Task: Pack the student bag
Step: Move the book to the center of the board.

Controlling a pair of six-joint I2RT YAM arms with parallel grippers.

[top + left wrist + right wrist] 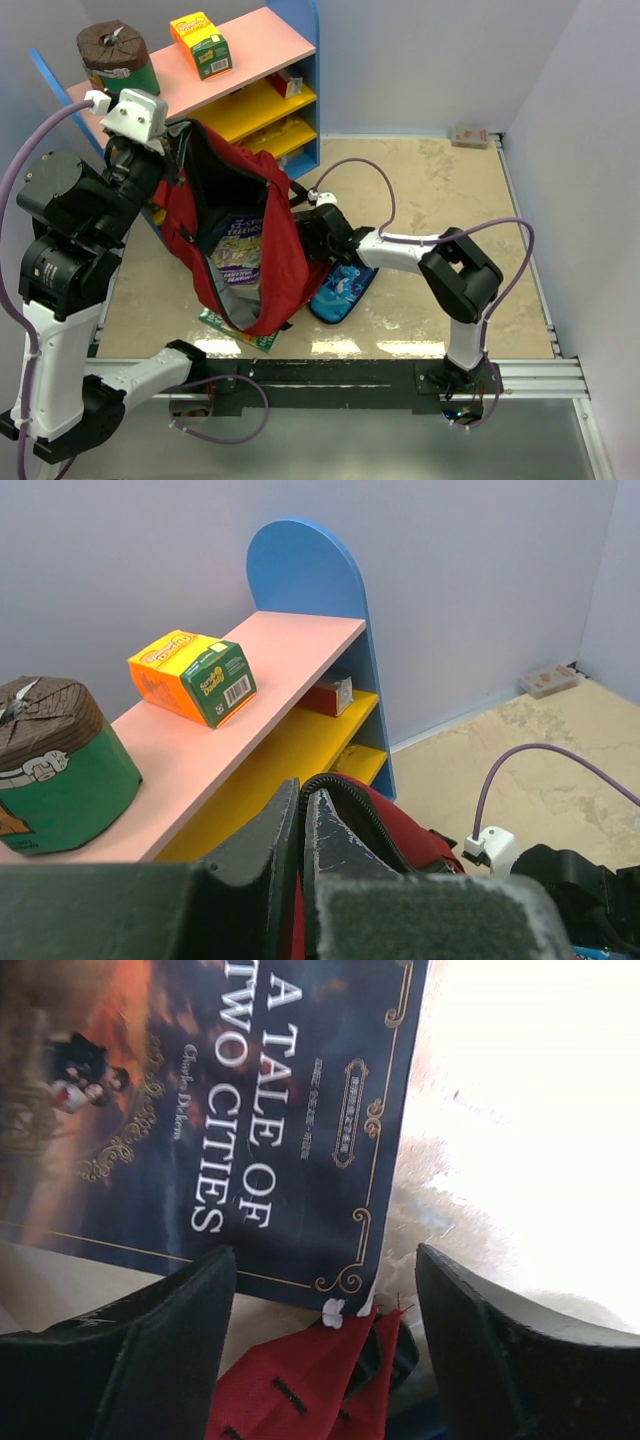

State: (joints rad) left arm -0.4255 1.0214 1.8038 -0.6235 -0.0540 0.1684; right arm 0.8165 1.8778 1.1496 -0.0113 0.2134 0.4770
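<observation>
Far left, the shelf (262, 38) has a pink top board that carries a green and brown tub (112, 60) and an orange and green box (201, 44), well apart from each other. A small red box (328, 695) sits in the yellow compartment just below. Your left pincer (302, 805) is closed tight, its fingers pinching the black-zippered rim of the student bag (285, 262). This holds the bag's mouth up and open just in front of the shelf. The dark-red bag stands on the table (430, 190), sagging toward you. A book with a purple and white cover (238, 255) shows inside its opening. A green book (236, 331) lies flat on the table, partly under the bag's base. A blue pencil case (340, 290) lies on the table, touching the bag's right side. Your right pincer (325, 1330) is at the bag's right flank, fingers spread wide and gripping nothing. Its wrist camera shows red fabric low between the fingers and, beyond them, a dark book titled A Tale of Two Cities (270, 1110). You cannot tell whether that book is inside the bag. A small box (470, 135) sits at the far right corner.
</observation>
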